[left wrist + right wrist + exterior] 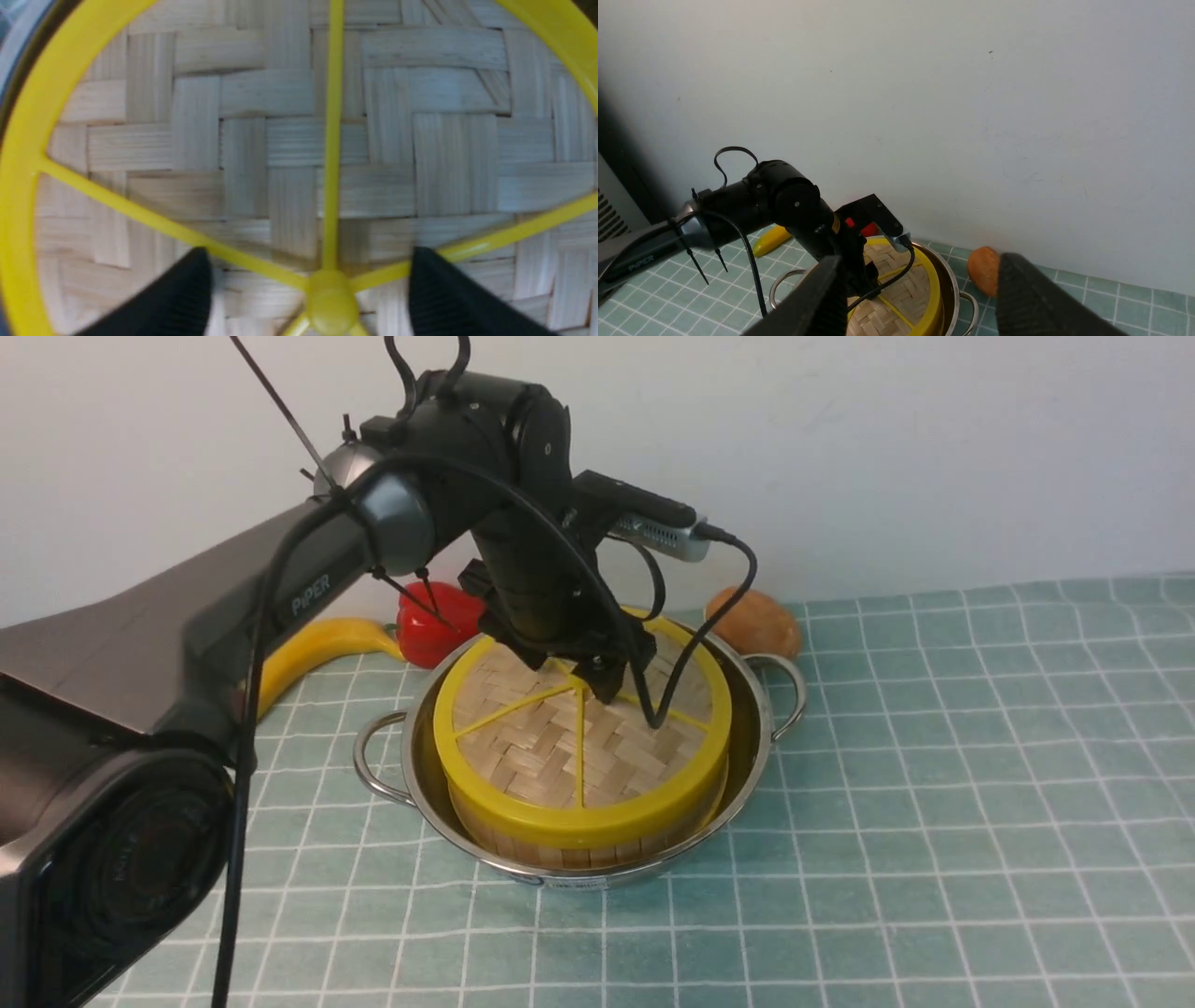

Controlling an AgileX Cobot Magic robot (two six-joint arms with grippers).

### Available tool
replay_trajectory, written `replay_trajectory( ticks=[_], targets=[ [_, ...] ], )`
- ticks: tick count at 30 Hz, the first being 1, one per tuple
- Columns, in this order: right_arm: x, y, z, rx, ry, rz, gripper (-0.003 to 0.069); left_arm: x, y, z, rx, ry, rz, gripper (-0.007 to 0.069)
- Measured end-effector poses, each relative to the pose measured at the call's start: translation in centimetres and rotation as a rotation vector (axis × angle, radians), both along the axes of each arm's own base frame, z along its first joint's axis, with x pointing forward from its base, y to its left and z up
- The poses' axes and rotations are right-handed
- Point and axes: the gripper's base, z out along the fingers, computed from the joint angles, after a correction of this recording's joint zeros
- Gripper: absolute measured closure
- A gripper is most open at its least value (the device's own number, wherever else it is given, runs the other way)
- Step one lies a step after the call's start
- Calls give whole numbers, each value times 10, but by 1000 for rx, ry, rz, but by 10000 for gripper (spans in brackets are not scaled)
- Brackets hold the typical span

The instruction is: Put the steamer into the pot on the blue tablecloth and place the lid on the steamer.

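Note:
The shiny steel pot (764, 719) stands on the blue tablecloth (934, 756). Inside it sits the bamboo steamer (560, 851), and the woven lid (523, 747) with yellow rim and spokes lies flat on top. My left gripper (597, 677) hangs just over the lid's centre. In the left wrist view the left gripper (309, 254) is open, its black fingers (177, 298) apart on either side of the yellow centre knob (331, 298), with the lid (289, 140) filling the picture. My right gripper (922, 261) is open and empty, held high and back from the pot (953, 284).
A red pepper (434, 621) and a yellow banana (317, 649) lie behind the pot on the left. An orange-brown lump (754, 621) sits by the far handle. A white wall closes the back. The left arm's cable (691, 663) dangles onto the lid.

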Motion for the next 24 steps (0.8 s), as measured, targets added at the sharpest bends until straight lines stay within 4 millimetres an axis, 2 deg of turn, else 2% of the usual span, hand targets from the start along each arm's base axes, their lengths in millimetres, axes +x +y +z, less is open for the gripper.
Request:
replay_trajectory(
  ticks=[2, 3, 4, 5, 6, 8, 9, 10, 11, 12, 13, 14, 15, 16, 18, 19, 21, 22, 24],
  targets=[
    [0, 0, 0, 0, 0, 1, 231, 5, 0, 25, -7, -70, 0, -32],
    [0, 0, 0, 0, 0, 1, 231, 6, 0, 40, -25, -117, 1, -46],
    [0, 0, 0, 0, 0, 1, 231, 6, 0, 47, -34, -135, 2, -49],
    [0, 0, 0, 0, 0, 2, 231, 2, 2, 78, -70, -211, 3, -46],
    [0, 0, 0, 0, 0, 2, 231, 0, 2, 85, -80, -230, 4, -42],
    [0, 0, 0, -21, -10, 6, 231, -19, 11, 139, -144, -347, 10, 46],
    [0, 0, 0, -24, -13, 7, 231, -26, 14, 153, -160, -374, 10, 76],
    [0, 0, 0, -32, -17, 9, 231, -35, 18, 169, -178, -406, 9, 139],
    [-1, 0, 0, -35, -20, 10, 231, -37, 19, 172, -182, -412, 10, 167],
    [-4, -2, 0, -43, -30, 7, 231, -54, 27, 198, -208, -465, 10, 310],
    [-5, -4, 0, -46, -36, 1, 234, -64, 31, 211, -221, -494, 11, 379],
    [-7, -5, 0, -47, -39, -1, 235, -66, 32, 214, -224, -500, 11, 414],
    [-10, -7, -2, -52, -44, -6, 246, -79, 38, 231, -244, -538, 11, 516],
    [-14, -9, -3, -53, -52, -12, 252, -85, 41, 238, -253, -554, 10, 564],
    [-21, -15, -9, -64, -58, -27, 277, -99, 47, 253, -275, -588, 9, 615],
    [-27, -20, -18, -83, -54, -45, 308, -115, 54, 269, -296, -628, 9, 641],
    [-35, -26, -32, -108, -51, -69, 349, -133, 62, 285, -317, -670, 7, 647],
    [-41, -32, -46, -135, -42, -91, 386, -149, 70, 298, -331, -704, 3, 647],
    [-44, -35, -58, -156, -33, -108, 412, -161, 75, 304, -337, -721, -3, 647]
  ],
)
